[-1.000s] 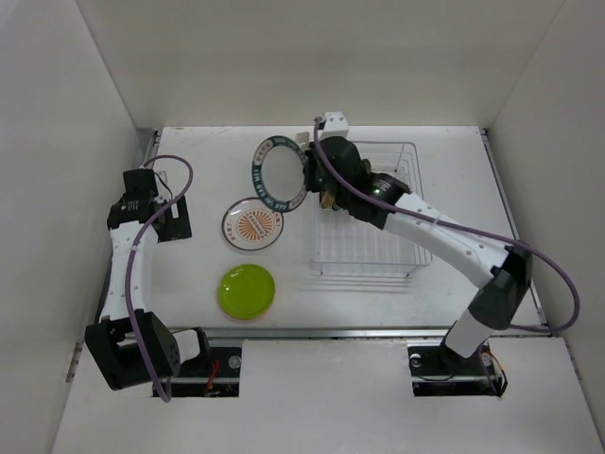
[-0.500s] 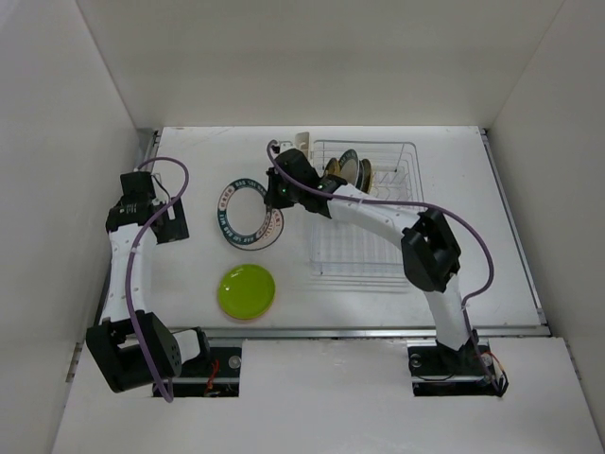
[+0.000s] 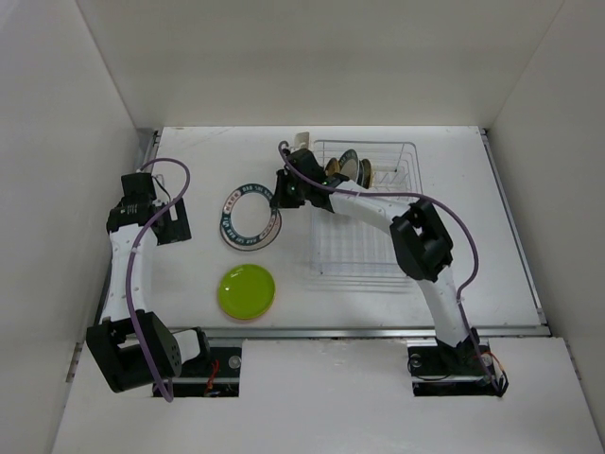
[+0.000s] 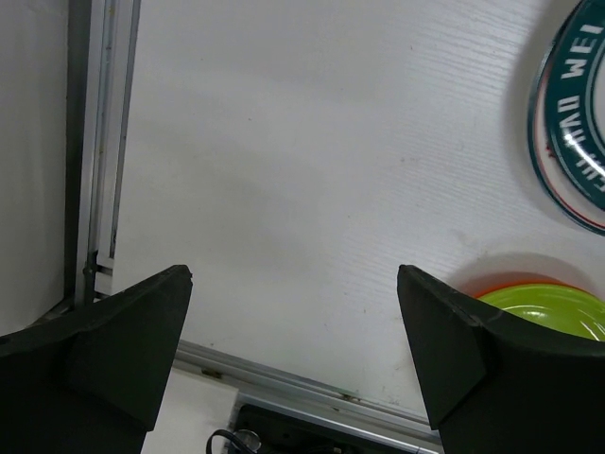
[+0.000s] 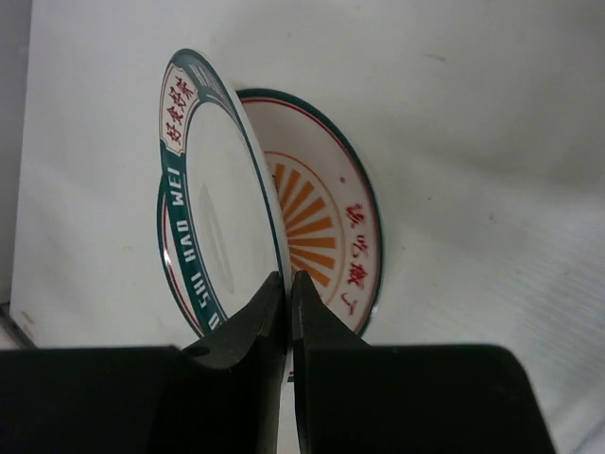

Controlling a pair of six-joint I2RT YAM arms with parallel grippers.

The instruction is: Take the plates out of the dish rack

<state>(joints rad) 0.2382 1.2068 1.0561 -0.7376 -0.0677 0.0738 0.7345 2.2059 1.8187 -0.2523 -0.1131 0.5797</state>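
My right gripper (image 3: 282, 196) is shut on the rim of the white plate with the dark teal rim (image 3: 248, 217). In the right wrist view the gripper (image 5: 286, 282) holds this plate (image 5: 213, 203) tilted, just over the white plate with the orange centre (image 5: 326, 232), which lies flat on the table. The lime green plate (image 3: 247, 290) lies on an orange plate near the front. The dish rack (image 3: 367, 248) stands at the right, with several plates (image 3: 348, 169) upright at its far end. My left gripper (image 3: 171, 223) is open and empty, left of the plates (image 4: 293, 276).
A cream utensil cup (image 3: 302, 142) sits at the rack's far left corner. White walls enclose the table on three sides. A metal rail (image 4: 284, 378) runs along the table's front edge. In the left wrist view the lime green plate (image 4: 553, 307) and the teal-rimmed plate (image 4: 572, 142) show at the right.
My right gripper has carried the teal-rimmed plate from beside the rack's far left corner down and left, over the orange-centre plate. The left arm has not moved.
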